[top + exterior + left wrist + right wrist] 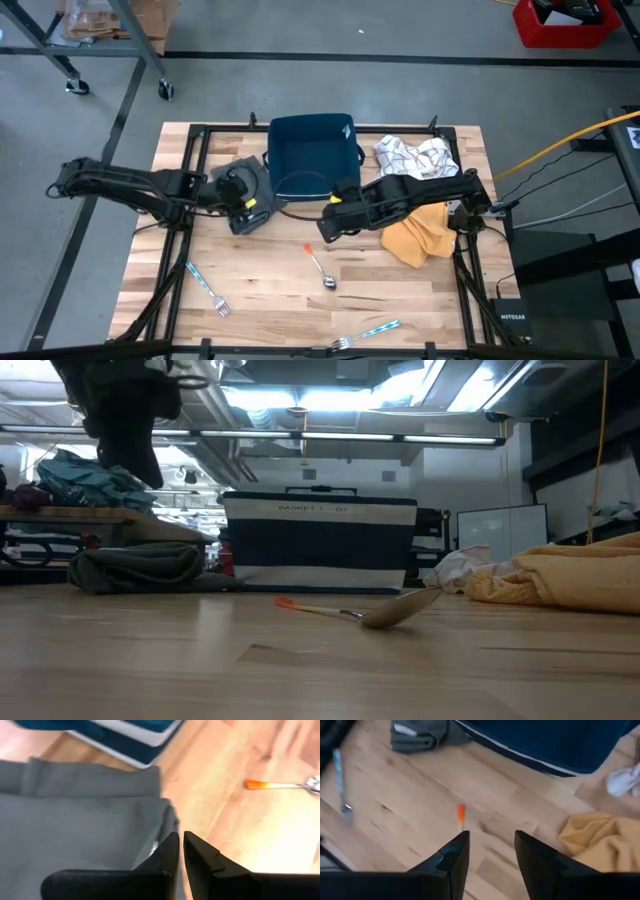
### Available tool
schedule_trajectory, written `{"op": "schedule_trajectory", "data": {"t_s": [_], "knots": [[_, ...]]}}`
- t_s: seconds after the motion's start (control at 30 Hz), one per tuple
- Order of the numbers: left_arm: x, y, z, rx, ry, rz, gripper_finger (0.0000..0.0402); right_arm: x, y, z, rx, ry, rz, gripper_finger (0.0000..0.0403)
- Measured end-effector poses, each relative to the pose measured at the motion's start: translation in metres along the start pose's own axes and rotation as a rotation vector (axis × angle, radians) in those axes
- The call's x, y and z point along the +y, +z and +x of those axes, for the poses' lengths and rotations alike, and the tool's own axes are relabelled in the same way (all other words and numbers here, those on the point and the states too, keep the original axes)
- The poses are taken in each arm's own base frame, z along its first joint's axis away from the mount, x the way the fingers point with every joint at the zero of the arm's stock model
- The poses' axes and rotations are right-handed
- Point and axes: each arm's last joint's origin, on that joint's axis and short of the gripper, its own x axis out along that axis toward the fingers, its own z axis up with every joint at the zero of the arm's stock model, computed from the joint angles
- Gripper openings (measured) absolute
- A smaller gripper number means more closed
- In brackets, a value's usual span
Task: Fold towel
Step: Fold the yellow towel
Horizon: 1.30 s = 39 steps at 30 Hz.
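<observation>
— So, where did the grey towel (245, 192) lie?

— In the high view it sat left of centre on the wooden counter (270, 290), folded into a compact bundle, just beside the left edge of the dark blue basket (312, 150). In the low view it showed as a low grey heap at the left, beside the basket's striped side.

— And the left pincer (243, 205)?

— Right over that bundle. Its wrist view showed the two dark fingers (167, 852) pressed nearly together, with the folded grey cloth filling the frame's left half just ahead of the tips. The fingers were closed, and I could not tell whether they pinched a fold of the towel or only hovered at its edge.

— The right pincer (328, 228)?

— It hung near the middle of the high view, below the basket, its fingers spread apart and holding nothing. Bare counter lay between them in its wrist view, the spoon's orange handle just ahead, and the grey towel well apart in the upper left.

— Anything else on the counter?

— A spoon (320, 268) lower centre, a yellow cloth (420, 240) at the right, a white patterned cloth (412, 155) above it, and two forks (207, 287) along the lower edge.
</observation>
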Motion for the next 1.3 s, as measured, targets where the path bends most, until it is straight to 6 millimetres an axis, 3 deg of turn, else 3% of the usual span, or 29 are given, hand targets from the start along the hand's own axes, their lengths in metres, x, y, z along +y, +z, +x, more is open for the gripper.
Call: {"op": "schedule_trajectory", "data": {"t_s": [0.17, 0.3, 0.53, 0.7, 0.8, 0.93, 1.1, 1.3], "knots": [[-0.011, -0.002, 0.0, -0.018, -0.055, 0.046, 0.0019, 0.0, -0.005, 0.01, 0.052, -0.023, -0.155, 0.016], [-0.017, -0.005, 0.0, -0.016, -0.079, 0.066, 0.0019, -0.005, -0.004, 0.002, 0.083, 0.011, -0.169, 0.016], [-0.021, -0.01, 0.0, 0.001, -0.096, 0.079, 0.0019, -0.049, 0.006, -0.071, -0.065, 0.147, -0.059, 0.016], [-0.023, -0.011, 0.0, 0.005, -0.102, 0.037, 0.0019, -0.104, 0.012, -0.13, -0.293, 0.221, 0.022, 0.016], [-0.023, -0.011, 0.0, 0.007, -0.101, 0.009, 0.0019, -0.139, 0.008, -0.147, -0.374, 0.217, 0.054, 0.016], [-0.023, -0.011, 0.0, 0.009, -0.101, -0.029, 0.0019, -0.184, -0.012, -0.137, -0.341, 0.184, 0.148, 0.016], [-0.023, -0.011, 0.0, 0.01, -0.101, -0.055, 0.0019, -0.232, -0.048, -0.09, -0.141, 0.116, 0.377, 0.016], [-0.022, -0.01, 0.0, -0.009, -0.085, -0.058, 0.0019, -0.258, -0.088, -0.03, 0.24, -0.057, 0.582, 0.016]]}}
